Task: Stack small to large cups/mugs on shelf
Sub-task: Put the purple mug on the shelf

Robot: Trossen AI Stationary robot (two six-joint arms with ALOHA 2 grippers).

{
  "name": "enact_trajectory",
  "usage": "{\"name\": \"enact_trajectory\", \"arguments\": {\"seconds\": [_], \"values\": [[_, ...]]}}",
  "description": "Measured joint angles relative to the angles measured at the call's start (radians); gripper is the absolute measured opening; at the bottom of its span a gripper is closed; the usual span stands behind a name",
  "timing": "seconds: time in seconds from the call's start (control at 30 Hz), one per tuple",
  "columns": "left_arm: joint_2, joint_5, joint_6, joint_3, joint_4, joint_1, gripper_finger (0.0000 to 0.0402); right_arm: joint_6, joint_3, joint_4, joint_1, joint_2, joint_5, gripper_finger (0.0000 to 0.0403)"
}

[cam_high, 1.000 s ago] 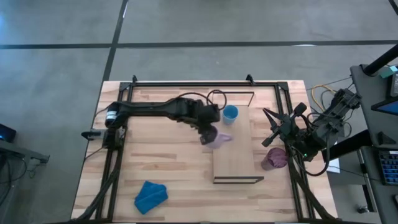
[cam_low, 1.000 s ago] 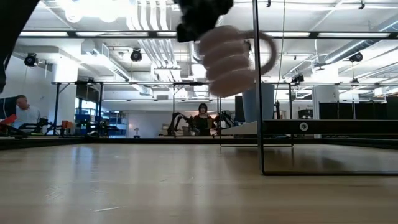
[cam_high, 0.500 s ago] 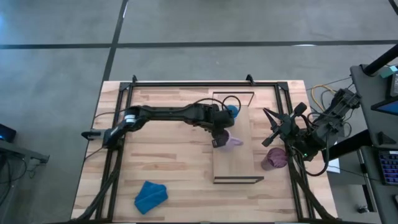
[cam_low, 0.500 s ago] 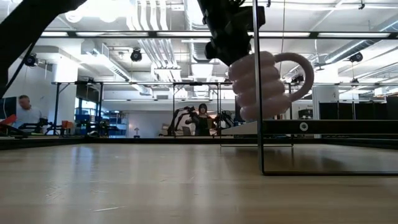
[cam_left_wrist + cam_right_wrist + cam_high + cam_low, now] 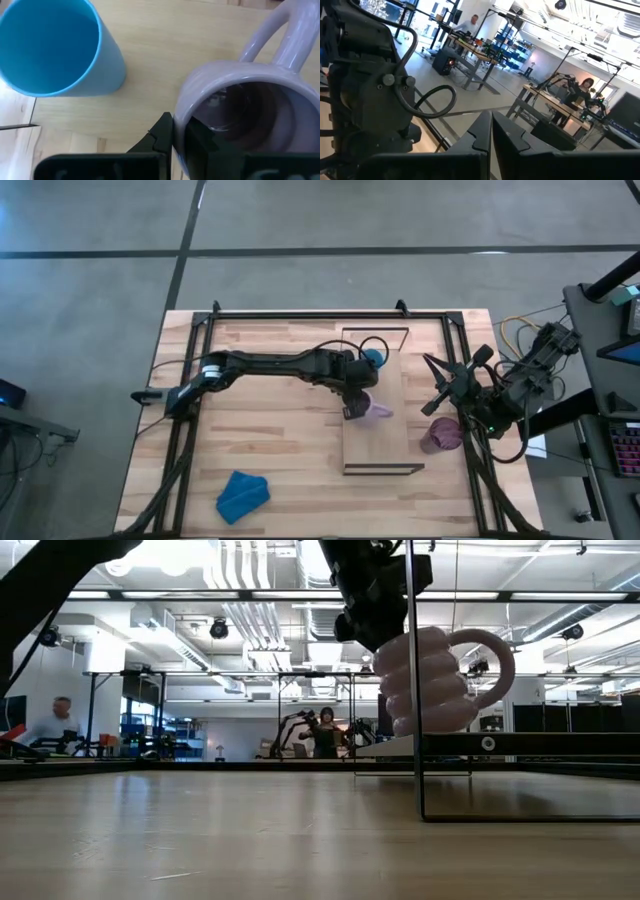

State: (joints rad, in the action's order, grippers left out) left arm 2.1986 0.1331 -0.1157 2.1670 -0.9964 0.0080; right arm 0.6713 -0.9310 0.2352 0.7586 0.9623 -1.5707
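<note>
Left jaws (image 5: 354, 402): closed on the rim of the lilac mug (image 5: 373, 410); in the left wrist view one finger (image 5: 161, 134) sits outside the wall and the other inside the mug's mouth.
Lilac mug: held over the shelf (image 5: 383, 442), near its middle; in the low view no gap shows between it and the board, ribbed body upright or nearly so, handle turned toward the right arm's side. Whether its base touches the board cannot be told.
Blue cup (image 5: 371, 361): upright on the far end of the shelf, mouth open upward, just beside the left arm's wrist. In the left wrist view it stands near the lilac mug (image 5: 250, 110), with bare board between them.
Shelf: long pale board lying on the right half of the desk (image 5: 270, 440), with thin dark frame ends at its near and far ends.
Purple cup (image 5: 441, 435): on the desk, off the shelf's right edge, close by the right arm.
Left arm: reaches from the desk's left side across to the shelf.
Right jaws (image 5: 436, 386): raised above the desk's right edge, well apart from the shelf; the two fingers look spread in the high view, with nothing between them.
Cloth (image 5: 242, 494): blue, crumpled, near the front left of the desk, well apart from everything else.
Room behind: people (image 5: 325, 730) at workbenches, seen in the low view and the right wrist view.
</note>
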Motion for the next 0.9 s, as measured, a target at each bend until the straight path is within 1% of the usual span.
{"name": "enact_trajectory", "arguments": {"seconds": [0.1,0.33,0.43,0.6,0.67,0.9], "values": [[0.000,-0.001,0.000,0.000,0.003,-0.001,0.0008,0.000,0.000,0.000,0.000,0.000,0.000,0.0009],[0.000,-0.004,0.002,-0.013,0.065,-0.001,0.0010,0.002,0.000,0.000,0.000,0.000,0.000,0.0009],[0.000,-0.022,0.001,-0.014,0.080,-0.001,0.0024,-0.004,0.000,0.000,0.000,0.000,0.000,0.0009],[0.002,-0.027,-0.001,-0.017,0.085,-0.001,0.0064,-0.005,0.000,0.000,0.000,0.000,0.000,0.0009],[0.002,-0.027,-0.001,-0.017,0.095,-0.001,0.0074,-0.005,0.000,0.000,0.000,0.000,0.000,0.0009],[0.002,-0.026,-0.001,-0.018,0.181,0.003,0.0079,-0.005,0.000,0.000,0.000,0.000,0.000,0.0009]]}}
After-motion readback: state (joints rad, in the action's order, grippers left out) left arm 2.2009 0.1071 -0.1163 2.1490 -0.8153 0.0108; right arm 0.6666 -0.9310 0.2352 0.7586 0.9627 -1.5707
